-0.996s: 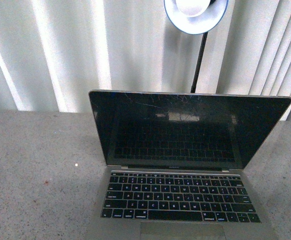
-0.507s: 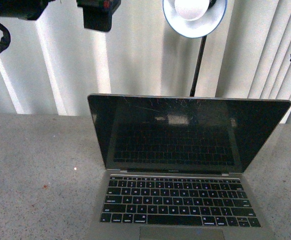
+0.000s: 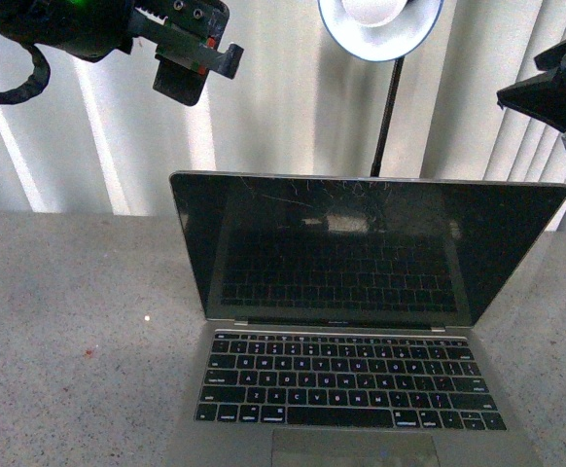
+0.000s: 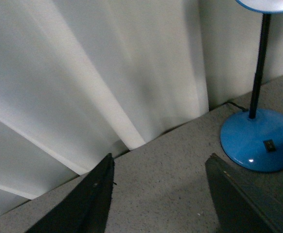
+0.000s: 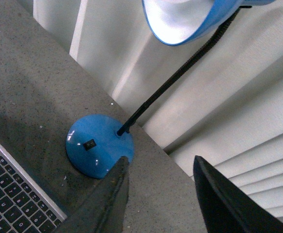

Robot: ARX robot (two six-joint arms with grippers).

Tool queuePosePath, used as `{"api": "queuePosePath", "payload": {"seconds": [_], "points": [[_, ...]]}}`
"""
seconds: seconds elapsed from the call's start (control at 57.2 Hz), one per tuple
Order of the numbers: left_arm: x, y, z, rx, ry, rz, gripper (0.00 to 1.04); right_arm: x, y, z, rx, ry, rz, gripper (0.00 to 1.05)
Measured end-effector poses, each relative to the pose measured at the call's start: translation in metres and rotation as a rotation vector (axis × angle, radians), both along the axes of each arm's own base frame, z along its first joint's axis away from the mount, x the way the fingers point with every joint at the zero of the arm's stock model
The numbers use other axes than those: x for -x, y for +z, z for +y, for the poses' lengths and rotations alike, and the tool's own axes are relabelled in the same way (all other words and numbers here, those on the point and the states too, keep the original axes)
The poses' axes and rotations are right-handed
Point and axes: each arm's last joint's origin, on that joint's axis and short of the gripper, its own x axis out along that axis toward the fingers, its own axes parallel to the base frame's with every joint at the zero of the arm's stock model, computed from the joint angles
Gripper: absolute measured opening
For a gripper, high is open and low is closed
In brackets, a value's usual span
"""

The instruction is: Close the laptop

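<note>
The laptop [image 3: 346, 321] stands open on the grey table, its scratched black screen [image 3: 361, 248] upright and facing me, black keys and trackpad below it. A strip of its keyboard shows in the right wrist view [image 5: 15, 199]. My left gripper [image 3: 194, 70] is open and empty, high in the air above the lid's left corner; in its wrist view [image 4: 158, 167] its fingers frame bare table. My right gripper [image 3: 555, 92] is open and empty, high at the right edge above the lid's right corner; in its wrist view [image 5: 158, 167] it hangs over the table behind the laptop.
A blue desk lamp stands behind the laptop: shade [image 3: 380, 24] above the lid, black neck [image 3: 388, 117], round base [image 5: 98, 144], also in the left wrist view [image 4: 260, 141]. White vertical blinds [image 3: 264, 107] close the back. The speckled grey table [image 3: 69, 321] spreads to the left.
Both arms have come into view from above: the left gripper has dropped lower at top left, the right gripper has entered at the right edge. The laptop has not moved.
</note>
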Motion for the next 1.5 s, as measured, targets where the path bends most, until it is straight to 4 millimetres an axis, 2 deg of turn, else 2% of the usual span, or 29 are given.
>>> {"api": "queuePosePath", "payload": {"seconds": [0.21, 0.314, 0.489, 0.769, 1.205, 1.502], "points": [[-0.001, -0.016, -0.01, -0.081, -0.038, 0.087, 0.2, -0.011, -0.01, 0.009, 0.036, 0.066, 0.054, 0.03], [0.0, -0.02, -0.014, -0.098, -0.059, 0.119, 0.03, -0.014, -0.014, 0.013, 0.05, 0.094, 0.075, 0.03], [0.002, -0.021, -0.022, -0.118, -0.088, 0.129, 0.04, -0.016, -0.016, 0.021, 0.067, 0.14, 0.093, 0.03], [0.004, -0.034, -0.033, -0.163, -0.119, 0.198, 0.04, -0.014, -0.021, 0.03, 0.097, 0.198, 0.135, 0.03], [0.006, -0.036, -0.041, -0.172, -0.124, 0.224, 0.04, -0.013, -0.026, 0.029, 0.116, 0.221, 0.174, 0.03], [0.007, -0.038, -0.042, -0.177, -0.131, 0.241, 0.04, -0.008, -0.031, 0.021, 0.124, 0.223, 0.196, 0.03]]}}
